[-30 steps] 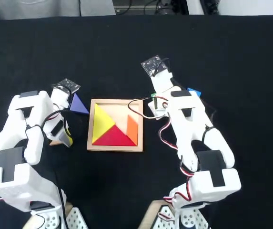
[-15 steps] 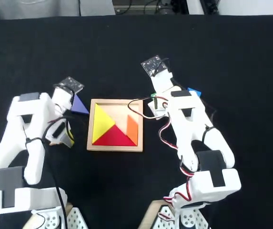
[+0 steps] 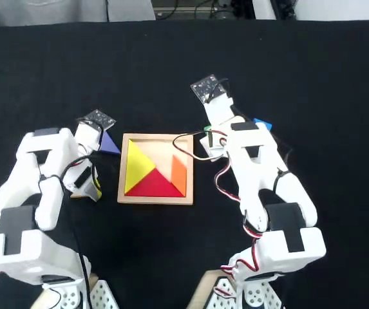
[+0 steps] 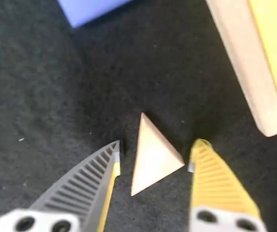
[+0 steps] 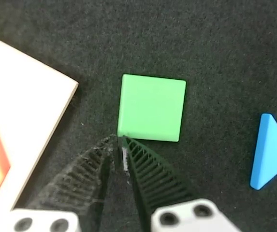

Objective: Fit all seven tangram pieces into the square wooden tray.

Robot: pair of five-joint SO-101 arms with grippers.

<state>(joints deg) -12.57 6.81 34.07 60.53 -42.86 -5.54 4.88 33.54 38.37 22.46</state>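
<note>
The square wooden tray [image 3: 123, 168] holds a yellow triangle [image 3: 138, 166], a red triangle [image 3: 155, 186] and an orange piece [image 3: 179, 172]. My left gripper [image 4: 158, 145] is open, low over the cloth left of the tray. A small plain wooden triangle [image 4: 153, 155] lies flat between its fingers [image 4: 215, 179]. A periwinkle triangle [image 3: 107, 143] lies just beyond it. My right gripper [image 5: 119, 141] is shut on nothing, its tips at the near corner of a green square [image 5: 153, 107] right of the tray. A blue triangle [image 5: 269, 152] lies farther right.
Black cloth covers the table. The tray's top-right part is bare wood [image 3: 171, 147]. The tray's corner [image 5: 27, 92] lies close to the green square. Open cloth stretches in front of the tray and toward the far edge.
My left arm has shifted a little, bringing its wrist slightly nearer the tray over the wooden triangle. The right arm and all pieces have stayed put.
</note>
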